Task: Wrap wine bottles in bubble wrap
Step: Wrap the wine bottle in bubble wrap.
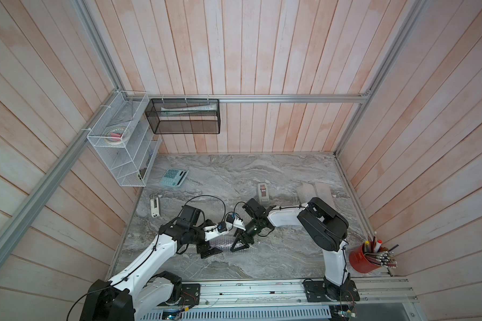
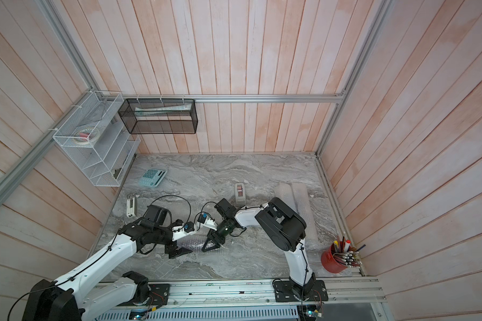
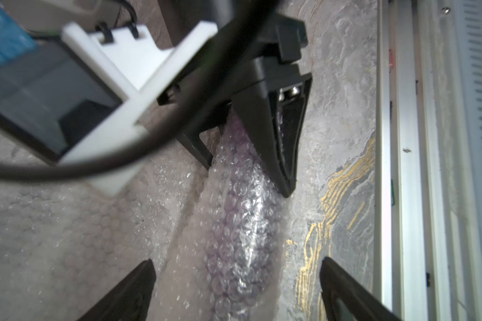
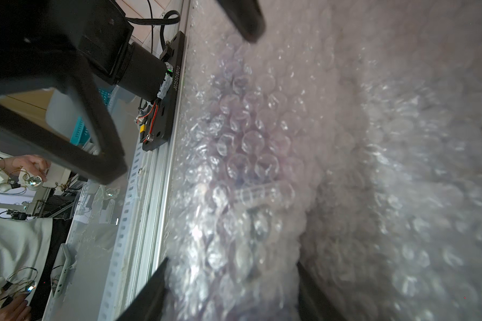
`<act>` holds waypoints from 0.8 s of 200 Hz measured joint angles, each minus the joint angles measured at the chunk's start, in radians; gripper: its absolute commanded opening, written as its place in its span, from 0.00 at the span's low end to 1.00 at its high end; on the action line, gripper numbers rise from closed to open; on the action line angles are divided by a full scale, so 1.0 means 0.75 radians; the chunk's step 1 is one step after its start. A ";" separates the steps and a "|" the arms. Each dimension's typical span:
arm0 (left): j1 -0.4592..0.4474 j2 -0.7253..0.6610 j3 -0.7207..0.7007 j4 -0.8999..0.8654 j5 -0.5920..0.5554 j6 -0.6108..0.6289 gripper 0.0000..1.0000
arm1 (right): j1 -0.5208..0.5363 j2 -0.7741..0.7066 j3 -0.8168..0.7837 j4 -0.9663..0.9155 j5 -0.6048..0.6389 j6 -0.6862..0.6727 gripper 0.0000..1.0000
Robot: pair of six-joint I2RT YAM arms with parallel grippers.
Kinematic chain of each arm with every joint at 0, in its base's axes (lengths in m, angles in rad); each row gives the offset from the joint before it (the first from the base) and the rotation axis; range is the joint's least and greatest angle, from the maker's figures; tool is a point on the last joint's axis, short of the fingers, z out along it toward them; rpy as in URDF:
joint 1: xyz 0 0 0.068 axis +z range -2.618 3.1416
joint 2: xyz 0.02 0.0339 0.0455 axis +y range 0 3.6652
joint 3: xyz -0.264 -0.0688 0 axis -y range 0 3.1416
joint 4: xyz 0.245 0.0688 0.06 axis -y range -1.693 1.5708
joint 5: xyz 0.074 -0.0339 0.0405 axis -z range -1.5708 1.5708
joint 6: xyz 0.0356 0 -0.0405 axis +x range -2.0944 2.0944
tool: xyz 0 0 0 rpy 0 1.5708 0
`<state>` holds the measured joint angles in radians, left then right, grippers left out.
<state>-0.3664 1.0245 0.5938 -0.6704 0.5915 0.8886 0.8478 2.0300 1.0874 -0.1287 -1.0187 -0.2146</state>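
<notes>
The left pincer (image 3: 235, 261) stands wide apart, one finger on either side of the slim purple-tinted glass wine bottle (image 3: 242, 222). The bottle lies low-centre in both top views on the grey marbled worktop (image 1: 262, 264), partly rolled in a clear, fine-bubbled plastic bubble wrap (image 3: 81, 236). Just beyond, the right pincer (image 4: 231, 261) looks clamped on the wrapped wine bottle. The glass is probably fragile and apt to roll, and the wrap soft and slippery (likely to spring open), so grip mid-body, gently.
</notes>
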 measured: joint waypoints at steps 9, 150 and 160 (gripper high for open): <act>0.005 -0.032 0.024 -0.041 0.005 -0.003 0.95 | 0.000 0.002 0.002 -0.003 -0.002 -0.001 0.53; -0.026 0.143 -0.015 -0.012 -0.016 0.148 0.93 | -0.007 0.021 0.024 -0.035 -0.031 -0.015 0.53; -0.027 0.174 -0.014 0.030 -0.020 0.160 0.93 | -0.007 0.021 0.025 -0.038 -0.031 -0.018 0.53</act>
<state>-0.3870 1.1549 0.5831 -0.6479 0.5766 1.0088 0.8425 2.0460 1.1061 -0.1574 -1.0416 -0.2283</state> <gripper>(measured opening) 0.926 0.558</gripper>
